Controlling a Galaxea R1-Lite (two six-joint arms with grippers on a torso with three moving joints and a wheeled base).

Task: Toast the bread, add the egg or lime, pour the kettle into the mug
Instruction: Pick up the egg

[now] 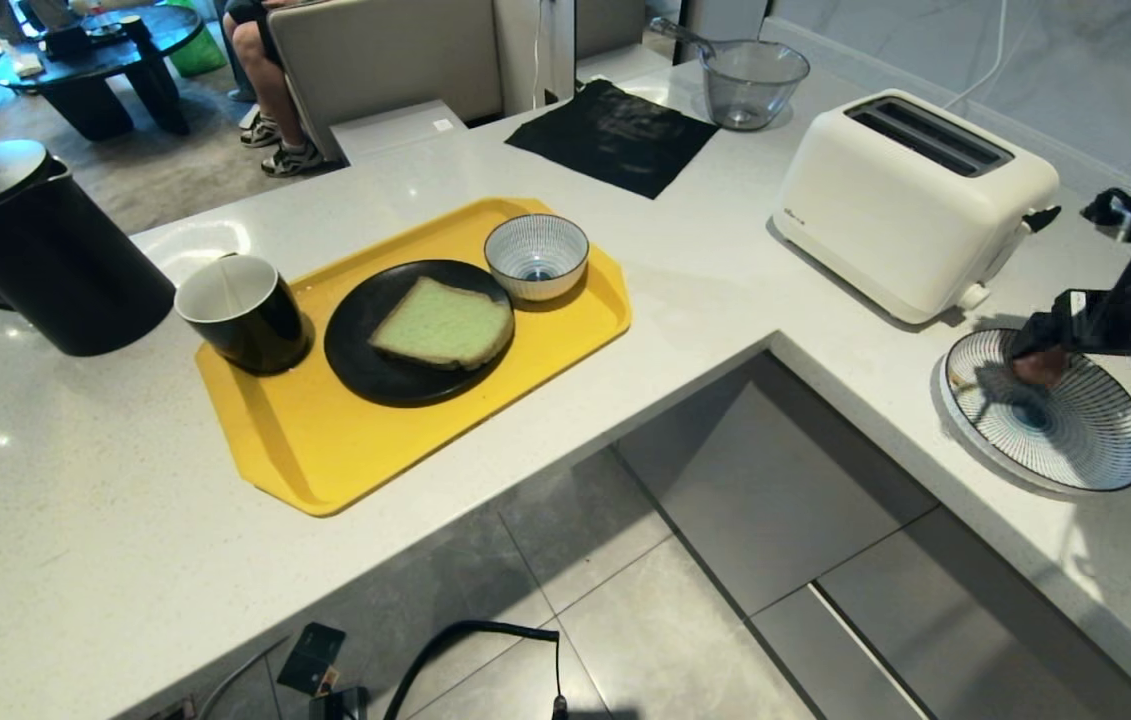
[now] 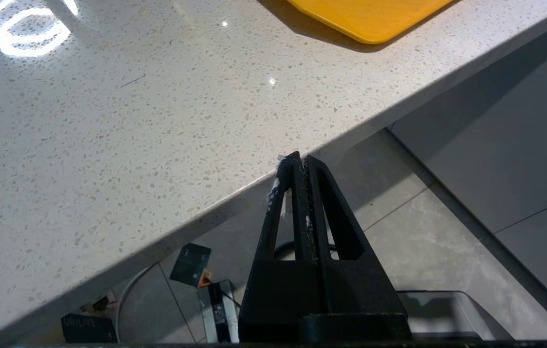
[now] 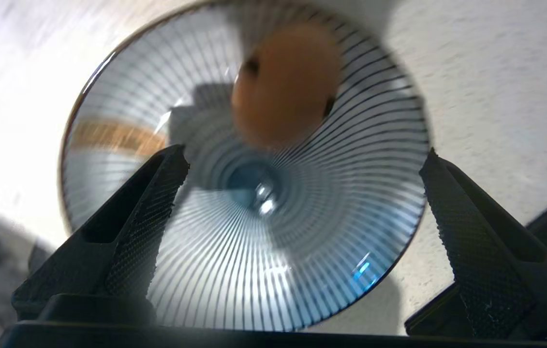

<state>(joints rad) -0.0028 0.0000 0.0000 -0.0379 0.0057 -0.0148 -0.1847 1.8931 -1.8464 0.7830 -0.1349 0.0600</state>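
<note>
Spread wide, right gripper [image 3: 302, 159] hovers above the striped plate [image 3: 302, 270], its egg [image 3: 285, 84] at twelve o'clock; left gripper [image 2: 301, 162] pressed together.

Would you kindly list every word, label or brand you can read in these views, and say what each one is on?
"UNILIVE" on a dark box on the floor under the counter.
Grey logo on the toaster: too small to read.
Label on the dark card on the floor: unreadable.
Nothing else bears text.
</note>
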